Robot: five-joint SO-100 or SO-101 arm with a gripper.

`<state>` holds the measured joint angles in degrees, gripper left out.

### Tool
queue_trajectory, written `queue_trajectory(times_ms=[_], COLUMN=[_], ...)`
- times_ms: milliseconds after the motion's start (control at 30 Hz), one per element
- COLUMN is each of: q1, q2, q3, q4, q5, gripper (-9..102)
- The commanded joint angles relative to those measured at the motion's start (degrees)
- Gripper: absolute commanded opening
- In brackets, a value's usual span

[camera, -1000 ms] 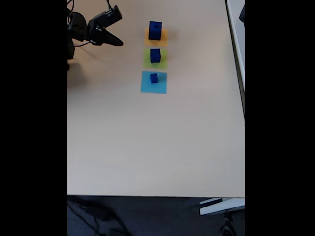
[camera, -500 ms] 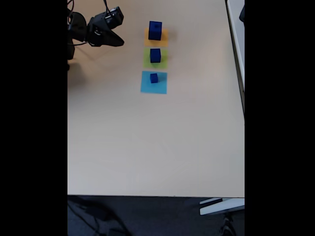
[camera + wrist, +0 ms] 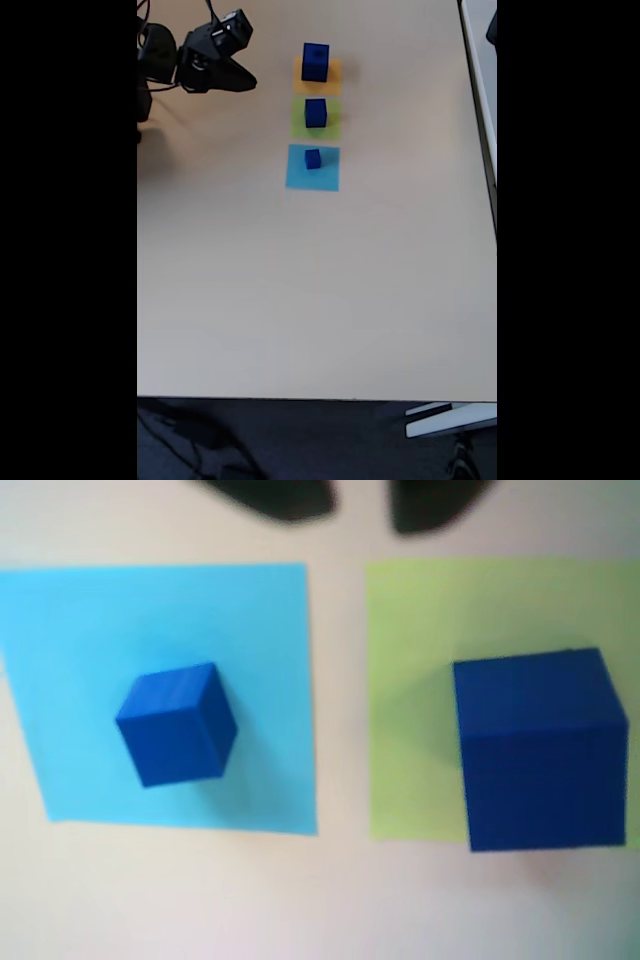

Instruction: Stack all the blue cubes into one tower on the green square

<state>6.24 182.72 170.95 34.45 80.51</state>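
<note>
Looks like a lab or office-type workroom, staged for a tabletop robot trial. Large plain beige table (image 3: 320, 280) with a clean laminate-like top, bare apart from the setup at its far end. Three flat coloured paper squares laid in a neat row there, orange (image 3: 317, 75), green (image 3: 316, 118) and light blue (image 3: 312, 167), each with a dark blue cube on it: test markers, not household stuff. Small black robot arm (image 3: 190, 60) with loose cables (image 3: 146, 20) at the far left edge. Dark floor (image 3: 300, 440) off the near edge, more cables (image 3: 190, 440) lying on it. A pale furniture edge (image 3: 450, 418) at near right, another pale surface (image 3: 482, 50) at far right.
</note>
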Motion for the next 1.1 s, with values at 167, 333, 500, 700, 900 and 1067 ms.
queue_trajectory(times_ms=[167,333,500,700,900,1067], q1=[-0.5,-1.5,-3.3,-6.1,-12.5,-17.0], q2=[-25.2,-35.2,-43.9,-55.2,-64.8,-74.1], q3=[-23.0,-30.4,-36.7,-48.0,-57.8,-67.8], q4=[-2.2,-3.3,-4.2,-2.8,4.7,9.5], q5=[-0.2,0.8,1.9,2.1,8.8,14.1], gripper=[0,0,0,0,0,0])
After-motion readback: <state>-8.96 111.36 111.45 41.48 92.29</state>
